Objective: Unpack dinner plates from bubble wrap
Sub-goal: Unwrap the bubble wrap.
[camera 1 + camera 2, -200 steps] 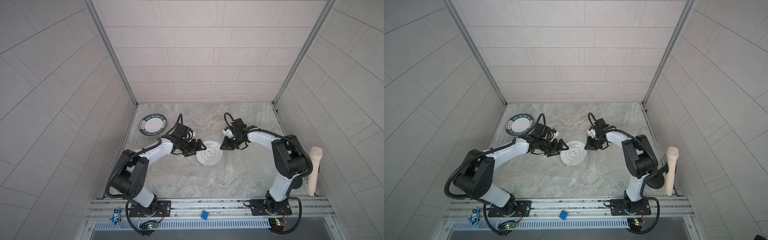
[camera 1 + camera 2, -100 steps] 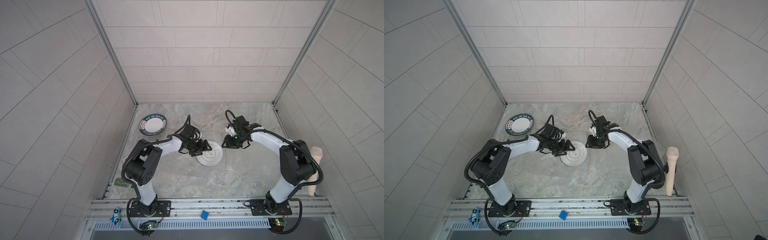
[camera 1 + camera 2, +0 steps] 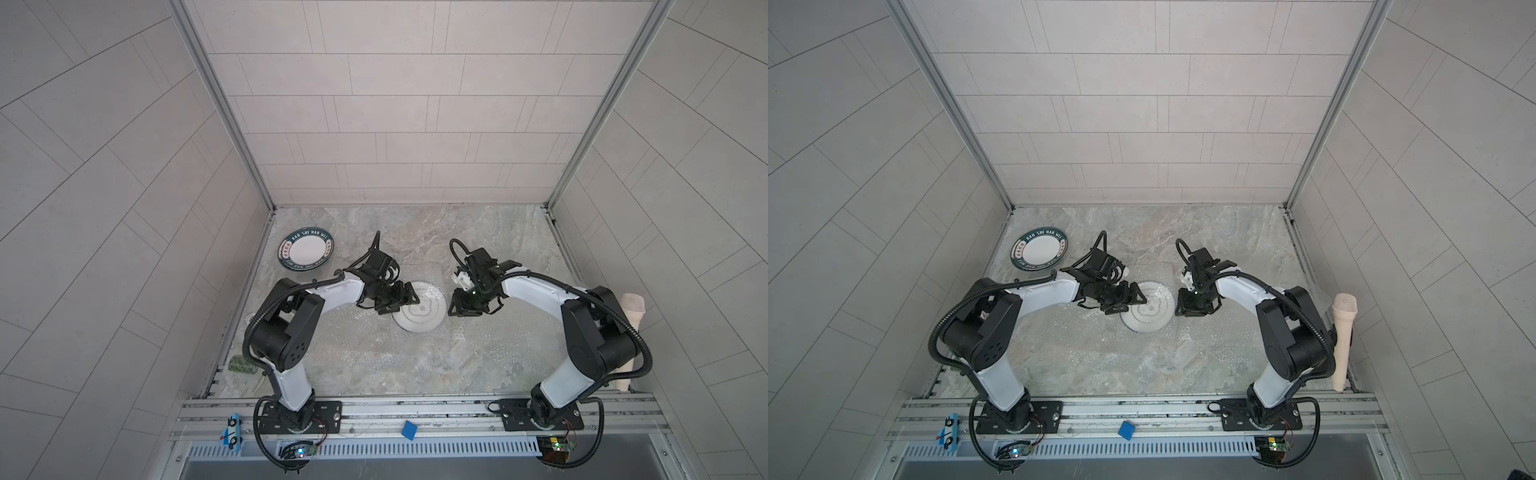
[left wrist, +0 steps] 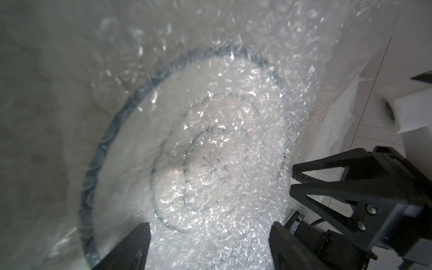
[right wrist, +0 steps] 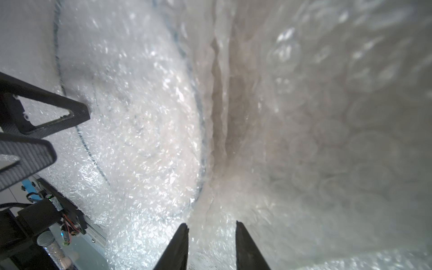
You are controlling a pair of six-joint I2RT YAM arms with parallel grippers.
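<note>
The marble counter (image 3: 415, 232) carries everything I work with. The bubble wrap (image 3: 365, 336) lies over its middle and runs toward the near edge, so clear that I mostly read it by its glint. I judge it light, limp and slick; it will bunch and stretch rather than lift as a sheet, so the place to take it is a loose edge or a raised fold, never the flat part stretched over china. The ringed plate (image 3: 419, 309) sits at the middle of the counter, and in the left wrist view its grey rings show through a dimpled layer, so I take it as covered. A green-lettered plate (image 3: 306, 250) lies bare near the far left corner. Both plates I judge stiff, fairly heavy, glazed-slippery and brittle, best held across the rim and kept low. My left pincer (image 4: 210, 236) hangs released over the ringed plate's left side, jaws wide, gripping nothing. My right pincer (image 5: 211, 231) is just beside the plate's right rim, where the wrap rises in a crease; its jaws stand narrowly apart, and I cannot tell whether any wrap is caught between them. That crease looks like the better hold.
</note>
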